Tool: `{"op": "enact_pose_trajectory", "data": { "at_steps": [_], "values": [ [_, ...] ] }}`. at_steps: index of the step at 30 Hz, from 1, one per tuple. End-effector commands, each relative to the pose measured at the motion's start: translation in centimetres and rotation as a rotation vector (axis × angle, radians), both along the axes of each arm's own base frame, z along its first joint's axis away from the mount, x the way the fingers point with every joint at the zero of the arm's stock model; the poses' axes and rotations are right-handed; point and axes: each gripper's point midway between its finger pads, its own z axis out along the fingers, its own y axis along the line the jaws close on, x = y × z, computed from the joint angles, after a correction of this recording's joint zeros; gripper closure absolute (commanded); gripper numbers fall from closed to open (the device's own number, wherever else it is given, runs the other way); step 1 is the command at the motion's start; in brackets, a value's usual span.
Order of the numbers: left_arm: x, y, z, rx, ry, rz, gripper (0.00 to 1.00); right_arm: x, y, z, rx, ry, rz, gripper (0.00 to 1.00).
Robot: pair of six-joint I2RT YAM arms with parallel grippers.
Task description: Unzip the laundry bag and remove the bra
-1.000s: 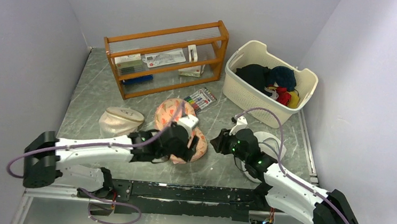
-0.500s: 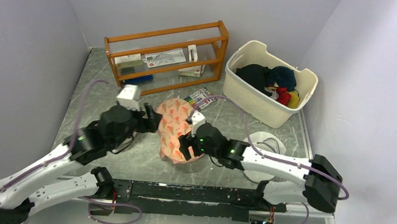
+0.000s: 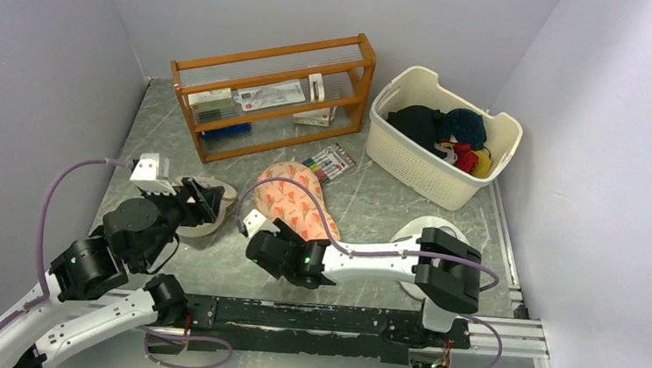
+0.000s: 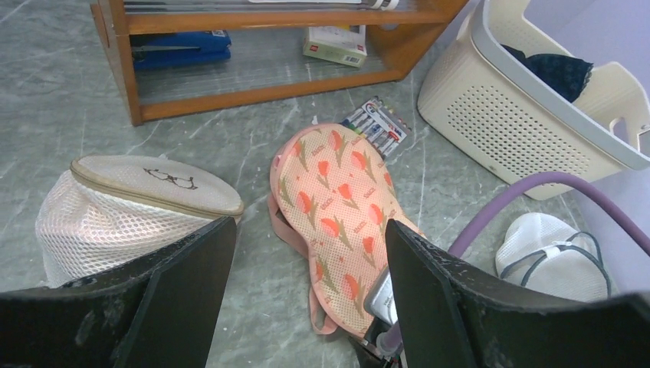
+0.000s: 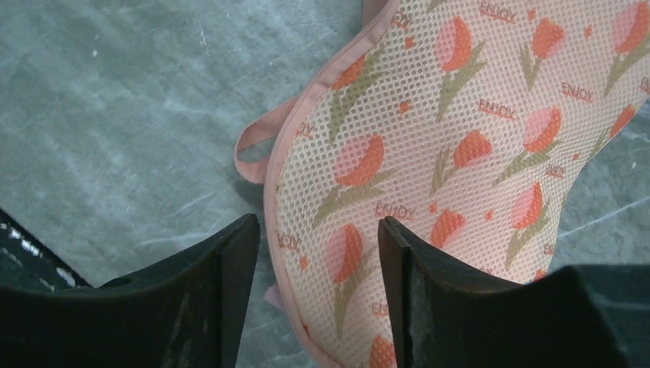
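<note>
Step in hand: you are at the unzipping stage. The laundry bag (image 3: pixel 290 201) lies flat with its floral face up and shows no opening.
Laundry bag: centre of the top view, on the table (image 3: pixel 364 213), running from the pack of markers (image 3: pixel 329 160) at its upper end down to the right wrist.
Bra: not in sight, and by my reading inside the bag. A thin pink loop (image 5: pixel 257 149) pokes out at the bag's left rim in the right wrist view. You cannot tell whether it is a strap or the bag's own trim.
Right gripper (image 5: pixel 316 226): released and grasping nothing. Its jaws stand apart over the bag's lower-left rim.
Left gripper (image 3: pixel 204 201): spread wide and empty, at the left of the top view over the beige pouch (image 4: pixel 138 199), apart from the bag.
Zip pull: not visible in any view, so search the piped rim before you close on anything.
Next move: find the pull and pinch it with your right gripper. Bring the left across to pin the bag's far end, so the bag does not slide with the pull.
Risk: the padded mesh is light, so an unpinned bag will probably drag across the table.
</note>
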Motion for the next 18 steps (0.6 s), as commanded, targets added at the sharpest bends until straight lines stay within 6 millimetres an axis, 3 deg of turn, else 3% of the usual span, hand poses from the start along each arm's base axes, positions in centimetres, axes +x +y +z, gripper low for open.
{"op": "enact_pose_trajectory", "data": {
  "at_steps": [1, 6, 14, 16, 18],
  "values": [
    [0.2, 0.7, -0.9, 0.047, 0.014, 0.033, 0.18, 1.3, 0.3, 0.4, -0.037, -0.062, -0.031, 0.48],
    [0.5, 0.4, -1.1, 0.07, 0.017, 0.026, 0.18, 0.7, 0.9, 0.2, -0.035, -0.051, 0.002, 0.59],
    [0.8, -0.2, -1.6, 0.094, 0.028, 0.015, 0.18, -0.2, 1.4, -0.3, -0.022, -0.019, 0.048, 0.6],
    [0.9, -0.3, -1.6, 0.097, 0.028, 0.013, 0.18, -0.2, 1.5, -0.6, -0.024, -0.012, 0.047, 0.67],
    [0.9, -0.3, -1.7, 0.103, 0.031, 0.015, 0.18, -0.2, 1.6, -0.5, -0.02, -0.013, 0.033, 0.81]
  ]
}}
